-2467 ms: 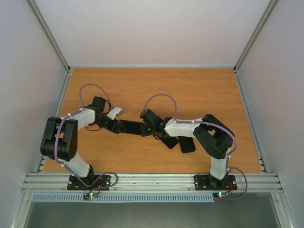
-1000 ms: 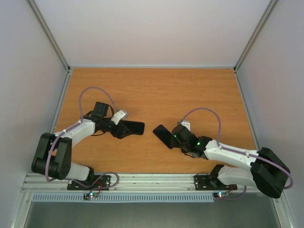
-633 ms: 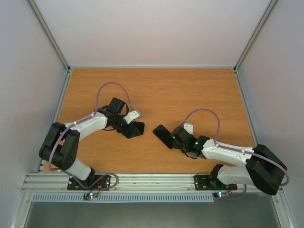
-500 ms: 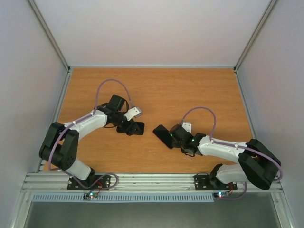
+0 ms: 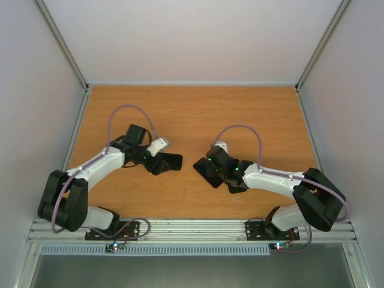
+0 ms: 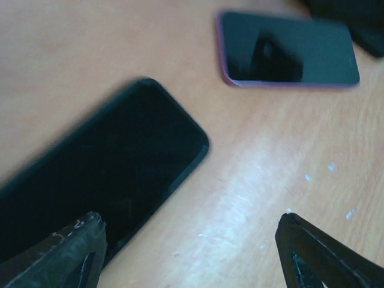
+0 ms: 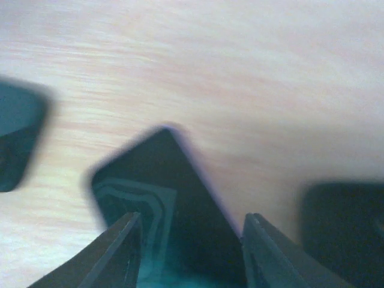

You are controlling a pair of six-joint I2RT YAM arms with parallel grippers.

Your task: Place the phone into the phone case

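Left wrist: phone (image 6: 288, 51) beyond case (image 6: 102, 186)

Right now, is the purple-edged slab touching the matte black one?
No, the purple-edged slab and the matte black slab lie apart, bare wood between them.

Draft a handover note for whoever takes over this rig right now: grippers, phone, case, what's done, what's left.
Left gripper: open, holding nothing, at one end of the phone case.
Right gripper: straddling one end of the phone; it is not gripping.
Things: case and phone lie flat on the table, apart, with the case to the left.
Done: both are within reach, but the phone is not in the case.
Left: lift the phone, line it up and press it in.
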